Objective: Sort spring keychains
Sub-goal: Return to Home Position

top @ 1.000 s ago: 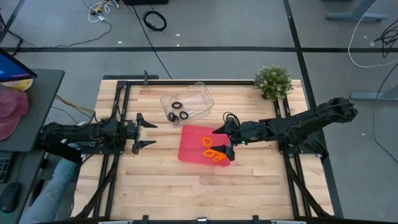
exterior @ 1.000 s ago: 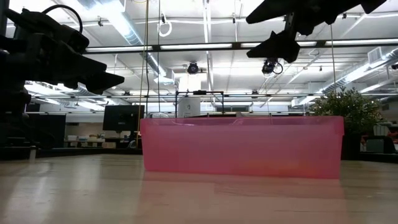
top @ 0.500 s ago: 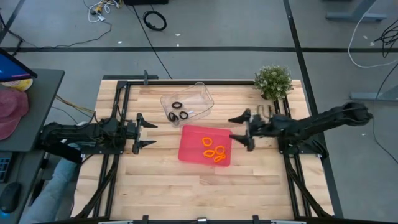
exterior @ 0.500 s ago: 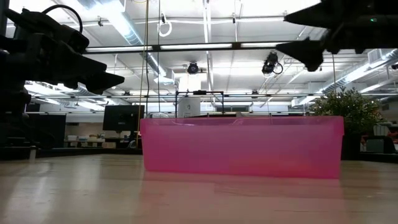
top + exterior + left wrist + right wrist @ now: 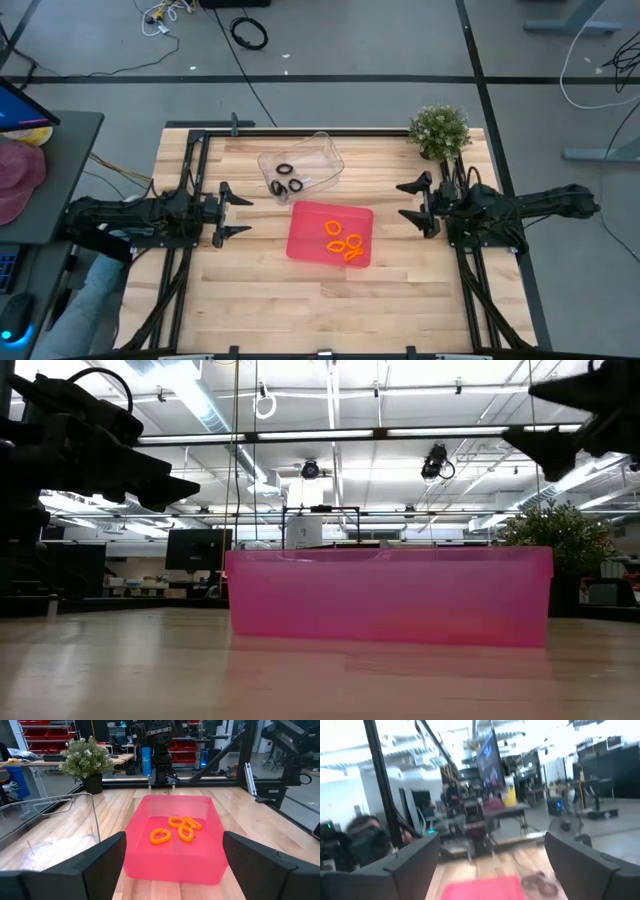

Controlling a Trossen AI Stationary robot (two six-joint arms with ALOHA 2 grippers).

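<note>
Several orange spring keychains lie flat on the floor of the red tray, mid-table; the left wrist view shows them too. Black spring keychains lie in the clear container just beyond the tray. My left gripper hovers open, level, left of the tray and pointing at it. My right gripper hovers open to the right of the tray, pointing left toward it. Neither touches anything. The low view shows the tray's wall and hides what is in it.
A small potted plant stands at the far right corner, just beyond my right arm. Black frame rails run along the table's left and right sides. Bare wood lies on the near side of the tray. A person's leg shows off the table's near-left corner.
My right gripper has drawn back from above the red tray's right part toward the table's right edge, staying open, and now stands clear of the tray. The orange keychains lie uncovered in the tray.
</note>
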